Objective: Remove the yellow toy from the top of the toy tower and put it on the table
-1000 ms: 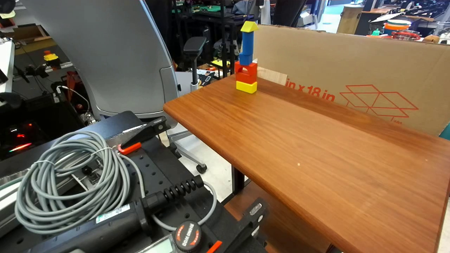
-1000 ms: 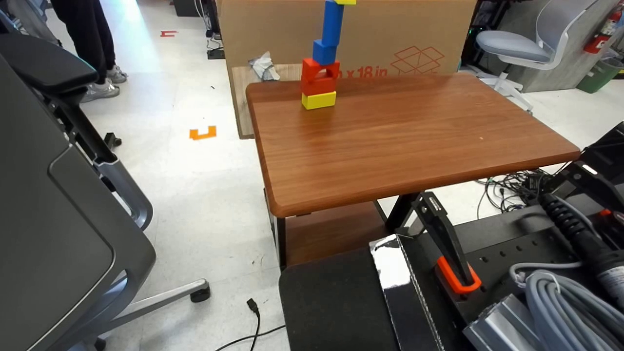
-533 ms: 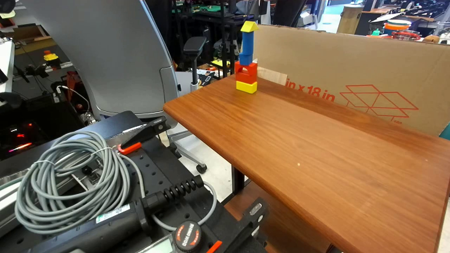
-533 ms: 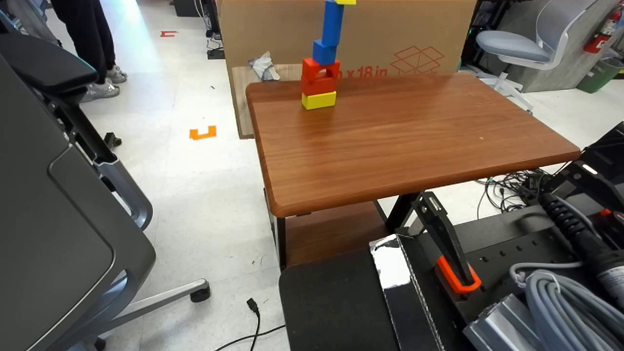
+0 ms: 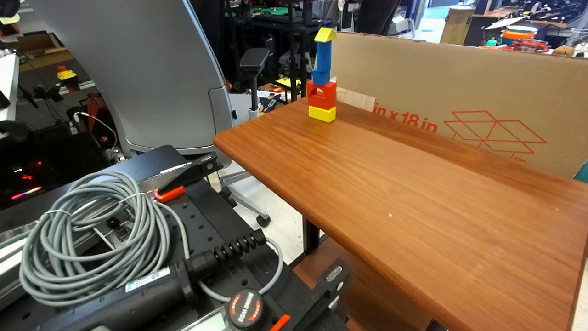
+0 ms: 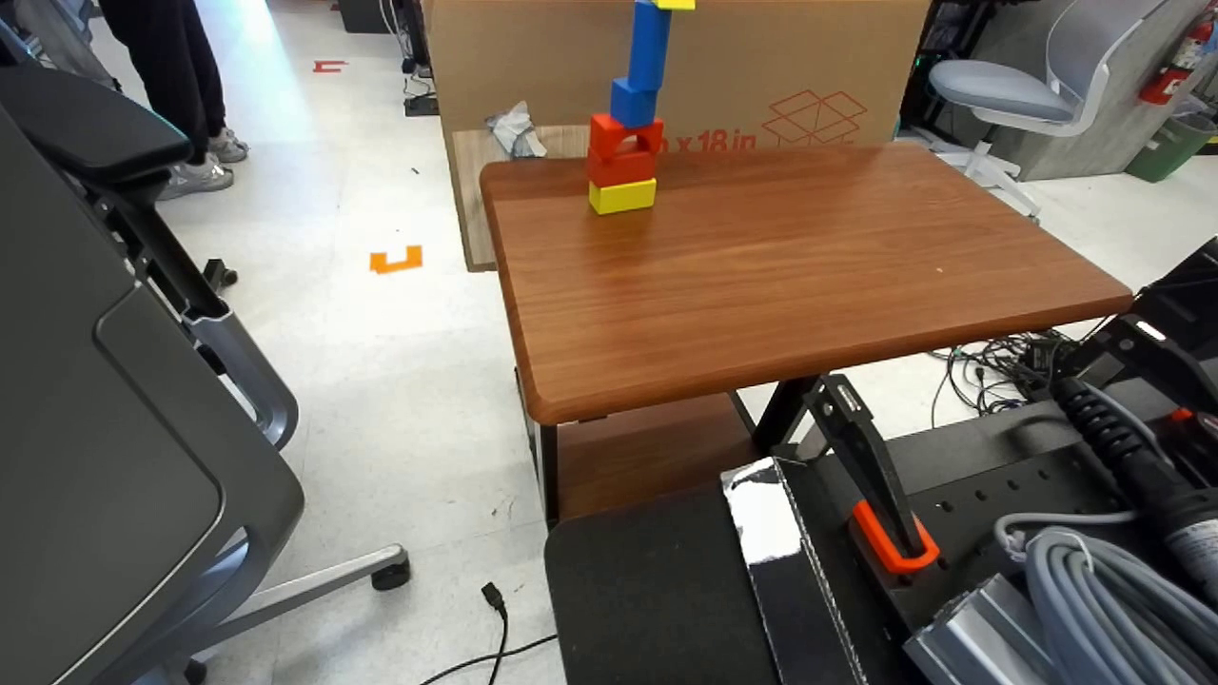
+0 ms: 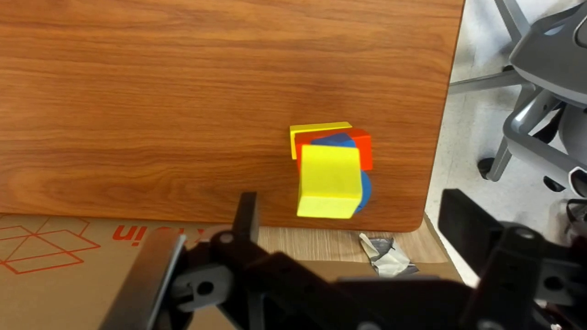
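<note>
Fingers (image 7: pixel 465 229) spread wide, yellow toy (image 7: pixel 330 178) perched atop the toy tower (image 6: pixel 635 100).
Below the toy I see a blue column (image 5: pixel 324 56), a shorter blue block (image 5: pixel 321 77), a red arch (image 6: pixel 601 138), a red block (image 6: pixel 621 171) and a broad yellow block (image 6: pixel 623 197) at the foot, near a corner of the brown surface (image 5: pixel 413 184); a cardboard box (image 5: pixel 413 73) stands behind. In the wrist view the toy shows in line with the gap; how near, I can't tell.

Partly visible, the yellow toy (image 6: pixel 677 4) caps the toy tower (image 6: pixel 633 103) on the table (image 6: pixel 809 257).
</note>
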Controlling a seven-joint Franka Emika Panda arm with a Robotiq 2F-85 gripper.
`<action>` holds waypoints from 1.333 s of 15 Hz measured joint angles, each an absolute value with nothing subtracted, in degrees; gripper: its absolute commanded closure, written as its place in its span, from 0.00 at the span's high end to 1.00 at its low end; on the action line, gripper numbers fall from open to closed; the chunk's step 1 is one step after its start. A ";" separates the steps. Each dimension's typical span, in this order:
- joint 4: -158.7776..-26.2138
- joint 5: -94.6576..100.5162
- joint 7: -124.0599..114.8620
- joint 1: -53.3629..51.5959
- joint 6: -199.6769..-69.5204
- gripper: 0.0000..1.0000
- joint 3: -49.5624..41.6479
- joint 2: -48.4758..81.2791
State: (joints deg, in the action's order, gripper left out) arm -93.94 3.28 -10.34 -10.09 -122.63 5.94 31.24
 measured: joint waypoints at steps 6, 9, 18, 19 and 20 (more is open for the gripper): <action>-93.41 3.35 -11.60 -10.88 -122.62 0.69 5.39 31.99; -93.41 3.35 -12.09 -11.01 -122.62 0.44 5.18 32.00; -93.36 2.74 -12.73 -10.89 -122.82 0.08 5.10 31.28; -93.39 2.38 -12.73 -10.71 -122.91 0.08 5.09 30.77; -93.46 1.85 -12.73 -10.41 -122.95 0.08 5.06 30.05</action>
State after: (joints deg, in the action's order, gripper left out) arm -93.46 1.85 -12.73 -10.41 -122.95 5.06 30.05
